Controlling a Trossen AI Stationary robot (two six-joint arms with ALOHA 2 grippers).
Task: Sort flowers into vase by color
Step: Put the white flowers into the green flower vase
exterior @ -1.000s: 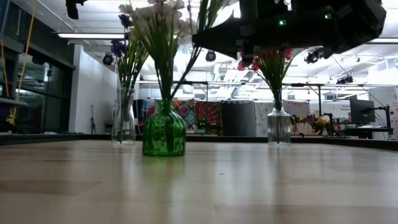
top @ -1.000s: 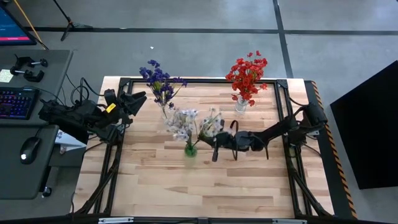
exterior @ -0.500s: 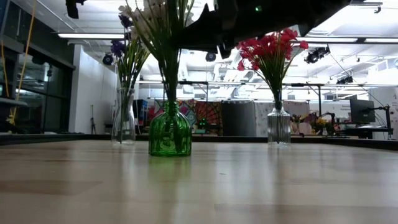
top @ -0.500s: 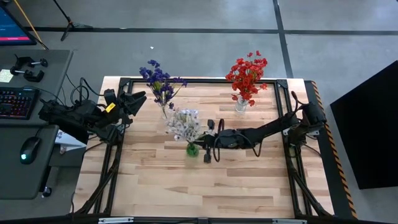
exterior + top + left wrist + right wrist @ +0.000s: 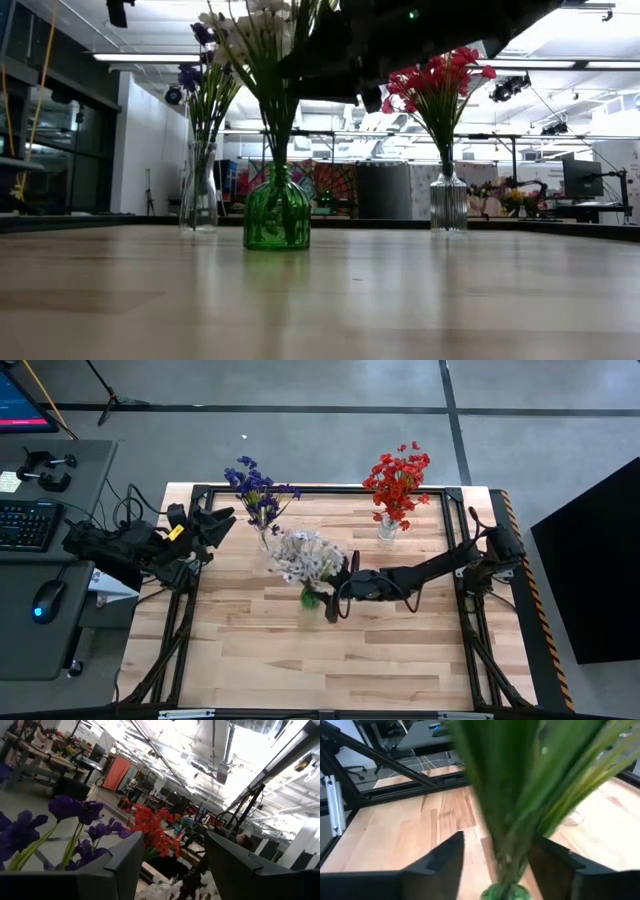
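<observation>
White flowers (image 5: 308,556) stood bunched in the green vase (image 5: 277,212), stems gathered at its narrow neck so that the blooms fanned out above. That vase stood near the middle of the tabletop (image 5: 260,650). Behind it to one side stood the purple flowers (image 5: 256,487) in a clear vase, and behind it to the other side the red flowers (image 5: 398,477) in another clear vase (image 5: 449,203), one colour to each, which fits the sorting.

The right hand (image 5: 337,596) lay just beside the green vase at stem height. Its wrist view showed the green stems (image 5: 515,800) running up between its two fingers (image 5: 437,862), which stood apart and appeared to clamp nothing, probably just letting a stem go. The left hand (image 5: 222,520) waited half open and empty, well apart from the green vase, near the purple flowers.
</observation>
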